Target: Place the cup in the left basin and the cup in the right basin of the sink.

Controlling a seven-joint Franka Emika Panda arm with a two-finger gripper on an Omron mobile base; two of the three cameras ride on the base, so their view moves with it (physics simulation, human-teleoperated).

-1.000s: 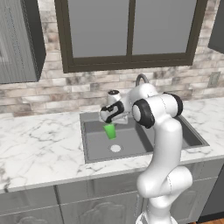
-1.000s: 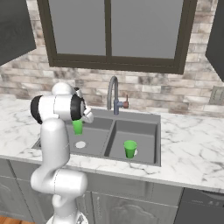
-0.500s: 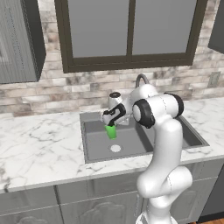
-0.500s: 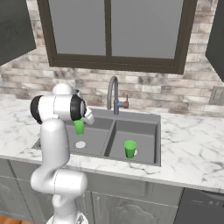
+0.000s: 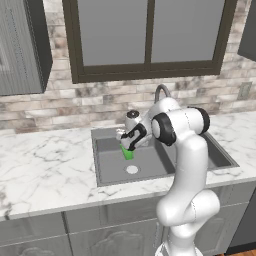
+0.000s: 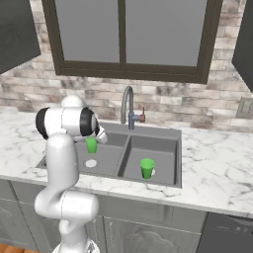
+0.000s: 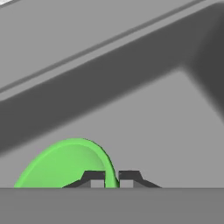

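Two bright green cups [image 6: 146, 168]; one [image 5: 128, 152] rim-pinched by claw [image 5: 126, 146] above left basin [image 5: 112, 165]

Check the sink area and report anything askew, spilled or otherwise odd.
Nothing stands out. One green cup stands upright in the right basin. The gripper holds a second green cup by its rim above the left basin, fingers pinching the wall. No spill or damage shows.
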